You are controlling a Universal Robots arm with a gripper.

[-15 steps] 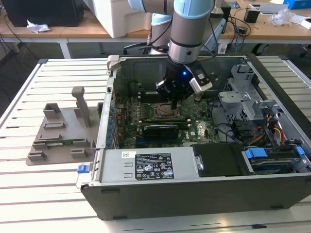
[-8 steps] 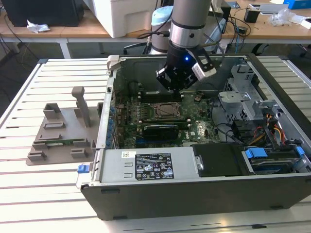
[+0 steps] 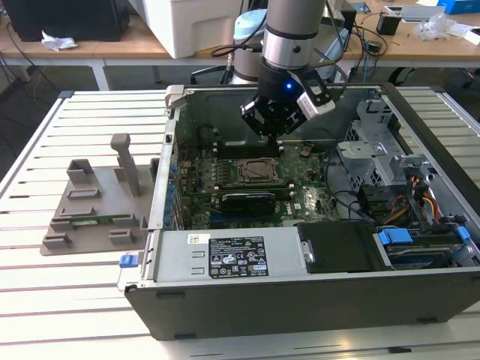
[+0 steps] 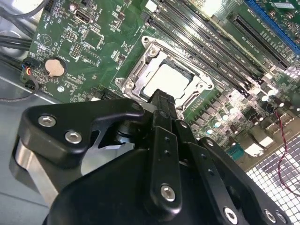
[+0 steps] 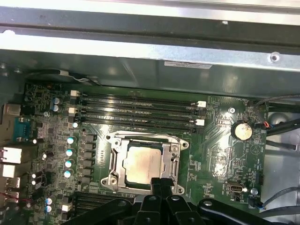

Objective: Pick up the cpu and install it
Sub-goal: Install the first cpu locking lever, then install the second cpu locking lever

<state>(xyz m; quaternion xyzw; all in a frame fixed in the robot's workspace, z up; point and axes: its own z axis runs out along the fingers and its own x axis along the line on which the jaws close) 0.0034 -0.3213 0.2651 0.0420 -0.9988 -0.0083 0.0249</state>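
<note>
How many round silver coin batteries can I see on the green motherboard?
1. The coin battery sits on the motherboard beside the socket holding the cpu, seen in both wrist views. The gripper may hide others.

1. The arm [image 3: 294, 30] comes down from twelve o'clock in the exterior view, its silver wrist section upright.
2. The black gripper [image 3: 271, 129] hangs straight below the wrist, pointing toward six o'clock.
3. In both wrist views its fingers [image 4: 163, 123] are pressed together, nothing held between them.
</note>
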